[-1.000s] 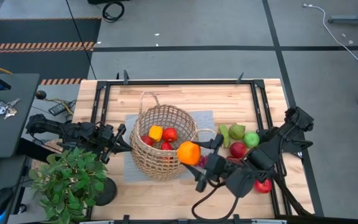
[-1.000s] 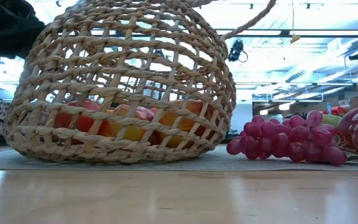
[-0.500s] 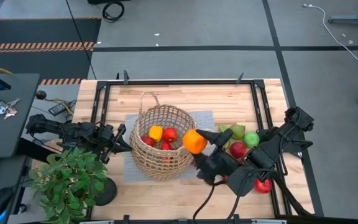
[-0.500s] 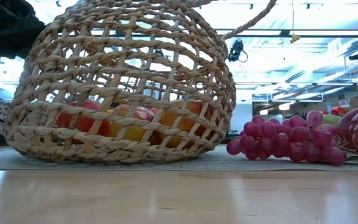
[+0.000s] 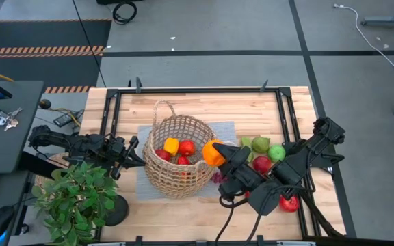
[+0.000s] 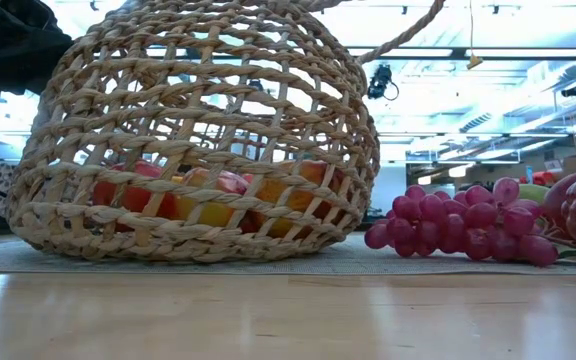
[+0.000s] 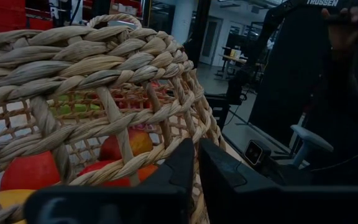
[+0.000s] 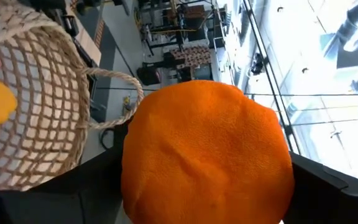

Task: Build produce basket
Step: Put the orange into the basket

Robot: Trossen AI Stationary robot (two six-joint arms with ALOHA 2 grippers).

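The tan wicker basket (image 5: 180, 167) stands on a grey mat (image 5: 226, 130) and holds a yellow bell pepper (image 5: 171, 145) and red apples (image 5: 187, 147). In the low view the basket (image 6: 198, 130) leans a little. My right gripper (image 5: 219, 156) is shut on an orange (image 5: 212, 153) above the basket's right rim. My left gripper (image 5: 137, 152) is at the basket's left rim, its fingers nearly together. Green pears (image 5: 258, 145), more apples (image 5: 261, 164) and purple grapes (image 6: 458, 230) lie to the right of the basket. My left gripper holds the basket's left rim (image 7: 138, 163), reaching in level from the table's left. The woven edge runs in against its fingers (image 7: 173, 180); the exact spot is hidden by them. The basket's base stays on the mat. My right gripper pinches the orange's two opposite sides (image 8: 135, 180) between its two fingers (image 8: 73, 193), reaching slantwise from the table's right and near side. The orange is lifted clear, over the basket's right rim near the loop handle (image 8: 114, 81).
A leafy potted plant (image 5: 77, 198) stands at the near left corner, close to my left arm. A red apple (image 5: 289, 203) lies by my right arm near the front right. A black frame (image 5: 197, 90) borders the table. Bare wood lies behind the basket.
My right gripper has carried the orange from the basket's near right side toward the table's far edge and has turned, so the orange now hangs over the basket's right rim. My left gripper and the basket have kept still.
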